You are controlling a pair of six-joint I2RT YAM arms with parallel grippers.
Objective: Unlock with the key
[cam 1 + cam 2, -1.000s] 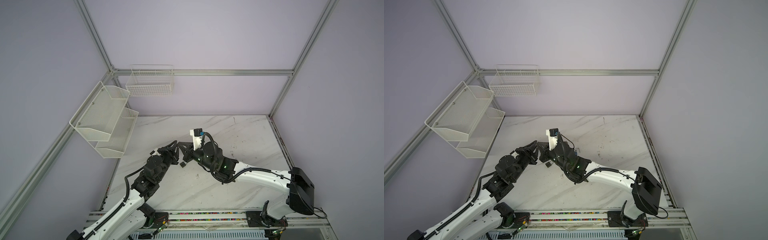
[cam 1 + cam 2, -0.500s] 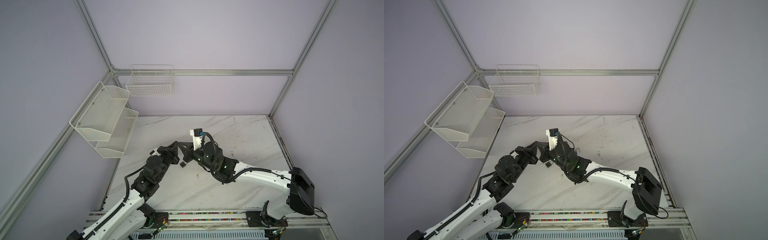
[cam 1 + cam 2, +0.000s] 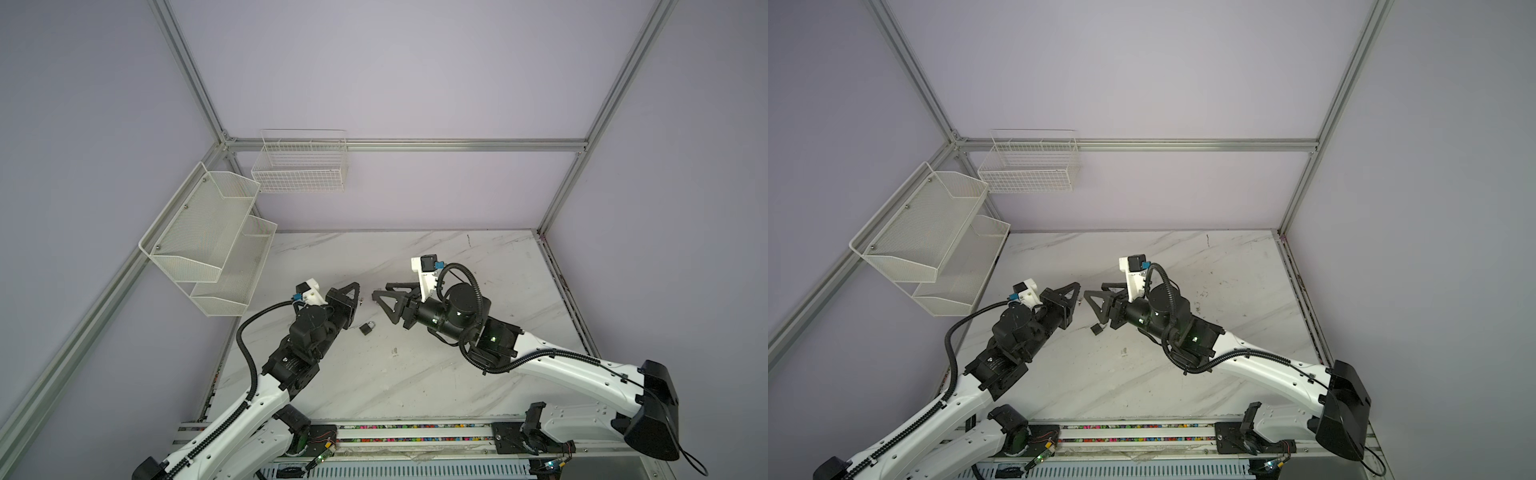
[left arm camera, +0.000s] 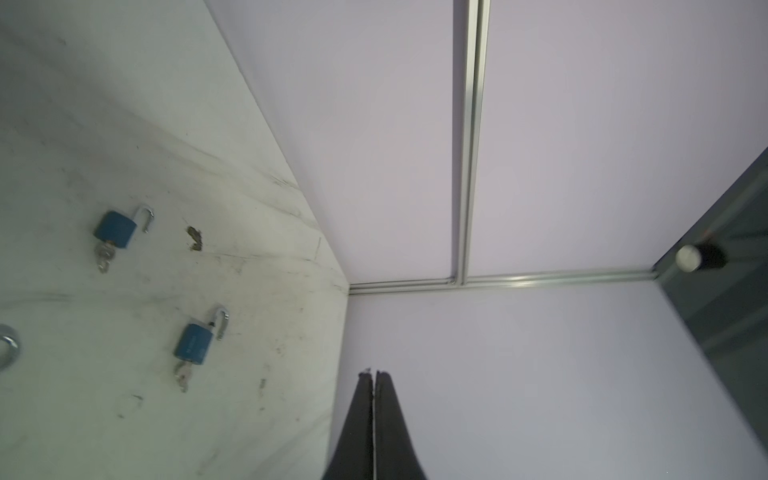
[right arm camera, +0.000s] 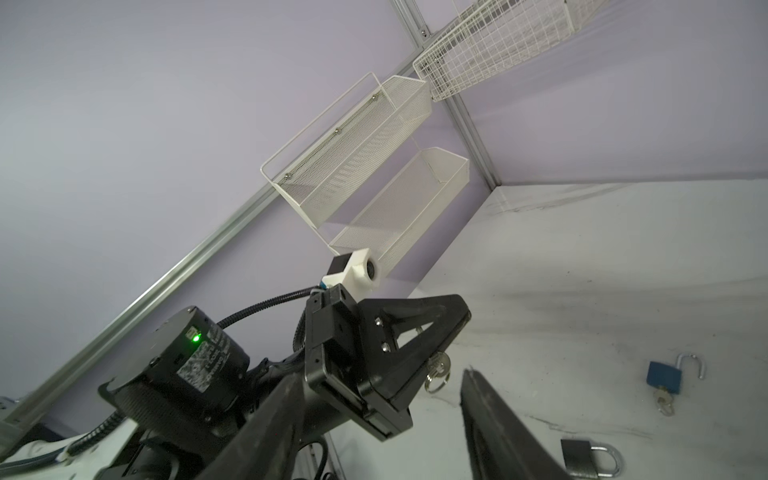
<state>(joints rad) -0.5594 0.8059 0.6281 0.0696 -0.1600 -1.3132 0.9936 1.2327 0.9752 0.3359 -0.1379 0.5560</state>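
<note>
In both top views the right claw (image 3: 380,291) gaped, the dark padlock (image 3: 366,328) lying on the surface (image 3: 415,374) near it. The left wrist view showed the left claw (image 4: 374,372) together; the right wrist view, clamped on the key (image 5: 438,365).

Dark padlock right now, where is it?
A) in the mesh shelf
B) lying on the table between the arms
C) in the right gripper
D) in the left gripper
B: the dark padlock lies on the marble table, touching neither gripper. The right gripper is open with nothing in it, and the left gripper is shut on the key.
</note>
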